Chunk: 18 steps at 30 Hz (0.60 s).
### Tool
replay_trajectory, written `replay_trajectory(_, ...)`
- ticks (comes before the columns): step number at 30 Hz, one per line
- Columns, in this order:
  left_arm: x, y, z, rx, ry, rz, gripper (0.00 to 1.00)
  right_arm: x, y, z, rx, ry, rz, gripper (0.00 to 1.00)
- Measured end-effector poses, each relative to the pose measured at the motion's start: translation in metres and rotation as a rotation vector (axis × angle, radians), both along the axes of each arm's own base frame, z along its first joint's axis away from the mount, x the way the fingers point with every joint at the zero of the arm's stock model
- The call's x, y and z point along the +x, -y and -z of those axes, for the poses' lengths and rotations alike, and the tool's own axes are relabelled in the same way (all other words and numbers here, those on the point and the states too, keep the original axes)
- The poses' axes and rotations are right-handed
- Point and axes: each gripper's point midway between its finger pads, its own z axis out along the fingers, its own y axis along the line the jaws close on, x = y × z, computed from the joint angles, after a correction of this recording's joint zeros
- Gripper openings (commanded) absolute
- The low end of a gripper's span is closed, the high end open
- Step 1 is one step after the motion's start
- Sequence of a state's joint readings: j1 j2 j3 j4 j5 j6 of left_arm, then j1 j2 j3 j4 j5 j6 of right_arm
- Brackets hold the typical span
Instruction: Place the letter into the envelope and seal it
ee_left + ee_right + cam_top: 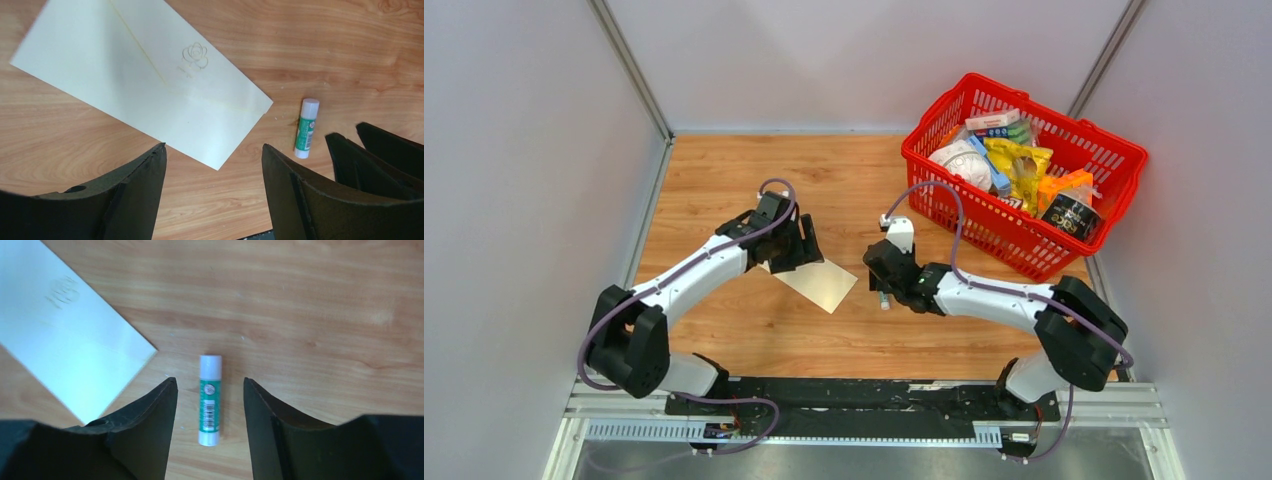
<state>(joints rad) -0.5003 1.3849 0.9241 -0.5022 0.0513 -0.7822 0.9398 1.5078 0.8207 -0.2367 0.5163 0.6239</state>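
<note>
The envelope (817, 282) lies flat on the wooden table, pale cream, its flap folded down and marked with an embossed rose (194, 54). My left gripper (789, 245) hovers over the envelope's far-left end, jaws wide open and empty (213, 146). The envelope's corner (217, 162) shows between its fingers. A white and green glue stick (884, 297) lies on the table just right of the envelope. My right gripper (882, 280) stands open astride the stick (209, 400), with a gap on each side (209, 380). The letter is out of view.
A red plastic basket (1024, 255) full of packaged goods stands at the back right, close behind the right arm. Grey walls close in the table on the left, back and right.
</note>
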Motion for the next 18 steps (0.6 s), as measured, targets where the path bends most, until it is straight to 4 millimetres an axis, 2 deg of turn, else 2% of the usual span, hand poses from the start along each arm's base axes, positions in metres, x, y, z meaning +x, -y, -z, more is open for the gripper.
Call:
replay_trajectory(3, 0.011, -0.007, -0.016, 0.057, 0.043, 0.003, 0.77, 0.009, -0.012, -0.039, 0.049, 0.045, -0.013, 0.72)
replay_trajectory(6, 0.023, -0.015, -0.034, 0.114, 0.105, 0.003, 0.77, 0.02, -0.023, -0.093, 0.123, 0.118, -0.025, 0.88)
replay_trajectory(10, 0.03, -0.027, -0.055, 0.179, 0.174, 0.006, 0.77, 0.033, -0.031, -0.169, 0.223, 0.218, -0.04, 1.0)
replay_trajectory(14, 0.029, -0.036, -0.072, 0.201, 0.228, 0.009, 0.77, 0.041, -0.026, -0.202, 0.258, 0.262, -0.037, 1.0)
replay_trajectory(18, 0.025, -0.042, -0.088, 0.203, 0.276, 0.008, 0.78, 0.044, -0.021, -0.205, 0.25, 0.257, -0.038, 1.0)
